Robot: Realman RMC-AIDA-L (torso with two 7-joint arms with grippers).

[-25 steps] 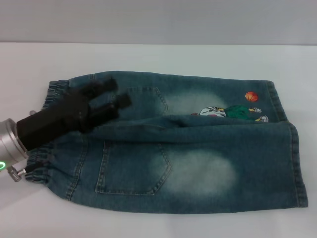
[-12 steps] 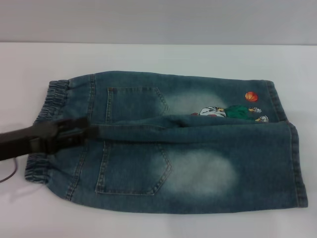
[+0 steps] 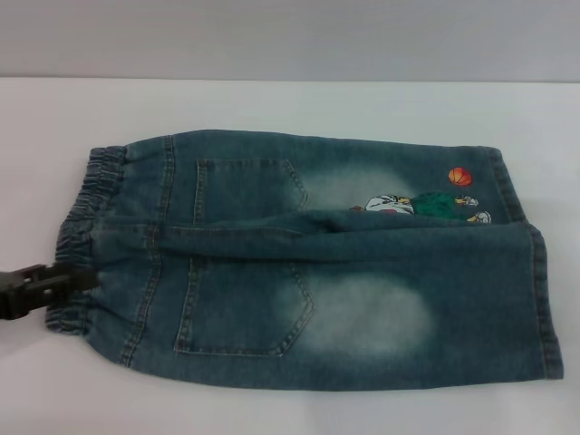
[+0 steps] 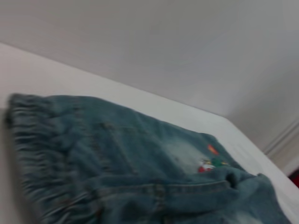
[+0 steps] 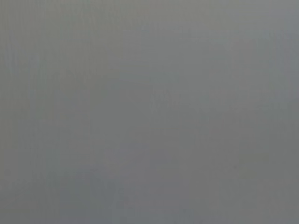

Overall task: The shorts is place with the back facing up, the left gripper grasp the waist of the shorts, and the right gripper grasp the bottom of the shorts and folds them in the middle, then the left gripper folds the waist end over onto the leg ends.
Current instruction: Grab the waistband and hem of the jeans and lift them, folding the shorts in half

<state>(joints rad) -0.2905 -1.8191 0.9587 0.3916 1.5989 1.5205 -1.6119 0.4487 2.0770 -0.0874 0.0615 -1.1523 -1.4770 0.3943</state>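
The shorts (image 3: 308, 263) lie flat on the white table (image 3: 290, 104) with both back patch pockets up and a raised crease along the middle. The gathered waist (image 3: 83, 227) is at the left. The bottom of the shorts, the leg ends (image 3: 542, 299), is at the right, close to the cartoon print (image 3: 421, 204). My left gripper (image 3: 80, 279) shows as a dark shape low at the left edge, its tip above the near part of the waist. The left wrist view looks along the shorts (image 4: 140, 163) from the waist (image 4: 32, 154). My right gripper is out of view.
Bare white table surrounds the shorts on all sides, with a grey wall (image 3: 290, 36) behind it. The right wrist view shows only plain grey.
My left gripper has drawn back leftward from above the far pocket, off the shorts, to the waist's edge. The shorts have not moved.
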